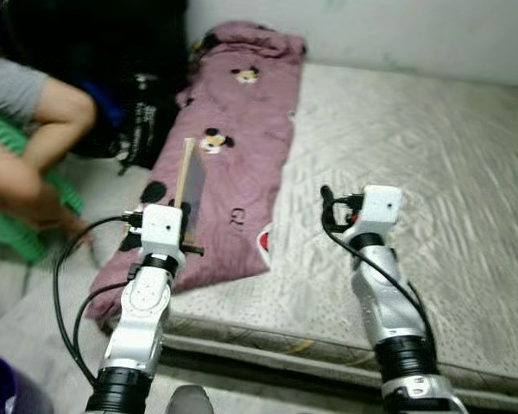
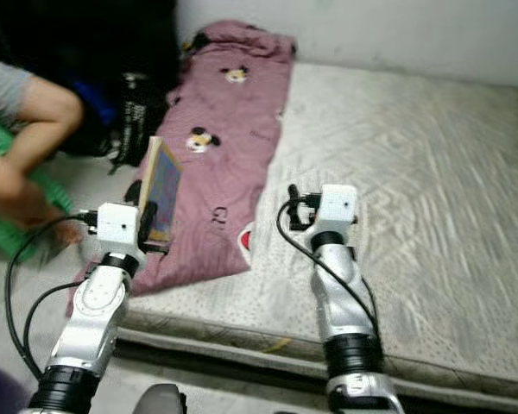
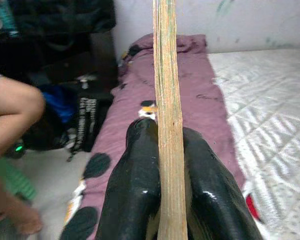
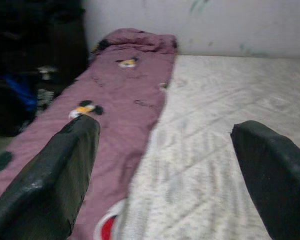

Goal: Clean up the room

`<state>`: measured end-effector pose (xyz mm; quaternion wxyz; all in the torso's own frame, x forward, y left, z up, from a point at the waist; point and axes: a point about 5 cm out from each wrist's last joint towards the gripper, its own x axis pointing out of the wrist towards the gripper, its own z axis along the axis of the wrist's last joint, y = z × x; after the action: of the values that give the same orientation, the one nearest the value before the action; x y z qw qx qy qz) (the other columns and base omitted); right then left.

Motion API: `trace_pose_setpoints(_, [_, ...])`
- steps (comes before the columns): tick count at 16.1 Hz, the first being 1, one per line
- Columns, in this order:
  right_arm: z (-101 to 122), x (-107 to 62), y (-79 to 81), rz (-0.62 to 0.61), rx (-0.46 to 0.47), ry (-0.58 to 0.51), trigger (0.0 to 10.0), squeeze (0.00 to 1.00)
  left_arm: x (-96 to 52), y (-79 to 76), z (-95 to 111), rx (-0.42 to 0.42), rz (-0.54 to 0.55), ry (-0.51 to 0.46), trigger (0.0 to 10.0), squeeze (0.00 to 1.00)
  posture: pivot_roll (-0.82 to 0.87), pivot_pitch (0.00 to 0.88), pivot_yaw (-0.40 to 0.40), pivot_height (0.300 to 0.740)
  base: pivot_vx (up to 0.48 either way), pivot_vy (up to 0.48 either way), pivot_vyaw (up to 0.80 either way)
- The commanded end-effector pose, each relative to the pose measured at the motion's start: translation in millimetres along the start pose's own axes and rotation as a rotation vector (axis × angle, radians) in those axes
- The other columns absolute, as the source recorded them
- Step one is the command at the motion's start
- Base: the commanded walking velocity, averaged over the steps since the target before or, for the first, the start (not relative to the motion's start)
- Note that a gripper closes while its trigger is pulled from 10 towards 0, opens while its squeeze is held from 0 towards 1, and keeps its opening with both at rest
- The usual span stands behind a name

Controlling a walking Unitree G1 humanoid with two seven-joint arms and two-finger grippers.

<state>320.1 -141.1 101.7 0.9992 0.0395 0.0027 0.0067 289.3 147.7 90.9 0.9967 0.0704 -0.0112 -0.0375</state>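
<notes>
My left gripper [image 1: 188, 226] is shut on a thin book [image 2: 161, 191] with a blue cover and holds it upright on edge, above the near end of a pink blanket [image 1: 233, 147] printed with cartoon mice. In the left wrist view the book's pale edge [image 3: 167, 100] runs straight up between the two black fingers [image 3: 135, 190]. My right gripper [image 4: 165, 150] is open with nothing between its fingers, hovering over the bare grey mattress [image 1: 414, 164] just right of the blanket's edge.
A person sits at the left, an arm and knee [image 1: 43, 121] close to my left arm, on something green [image 1: 17, 228]. A black bag [image 1: 142, 112] leans by the mattress. The mattress edge [image 1: 285, 341] is just in front of me, with a wall behind.
</notes>
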Motion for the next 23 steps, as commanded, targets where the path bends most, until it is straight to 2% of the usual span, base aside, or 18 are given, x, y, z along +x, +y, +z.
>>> trace_pose_setpoints(1, [2.4, 1.0, 2.2, 0.014, -0.002, -0.008, 10.0, 0.00, 2.7, 1.7, 8.7, 0.010, 0.008, -0.046, 10.0, 0.00, 0.06, 0.000, -0.010, 0.740, 0.000, 0.000, 0.00])
trace_pose_setpoints(4, [1.1, 1.6, 1.9, 0.012, -0.002, 0.005, 10.0, 0.00, 2.6, 0.0, 9.4, 0.001, -0.010, -0.050, 10.0, 0.00, 0.06, 0.000, -0.010, 0.740, 0.000, 0.000, -0.67])
trace_pose_setpoints(6, [1.2, 1.8, 1.8, 0.014, -0.003, 0.002, 10.0, 0.00, 2.7, -0.6, 9.6, -0.001, -0.015, -0.051, 10.0, 0.00, 0.06, 0.000, -0.009, 0.740, 0.000, 0.000, 0.00])
trace_pose_setpoints(20, [1.1, 2.9, 1.9, 0.021, -0.019, 0.004, 10.0, 0.00, 3.4, -2.8, 10.4, -0.015, -0.024, -0.055, 10.0, 0.00, 0.06, 0.000, -0.011, 0.740, 0.000, -0.298, 0.00])
trace_pose_setpoints(23, [-0.2, 2.7, 1.5, 0.018, -0.022, 0.009, 10.0, 0.00, 3.7, -1.8, 12.0, -0.020, 0.002, -0.075, 10.0, 0.00, 0.06, 0.000, -0.011, 0.740, 0.000, 0.000, 0.00])
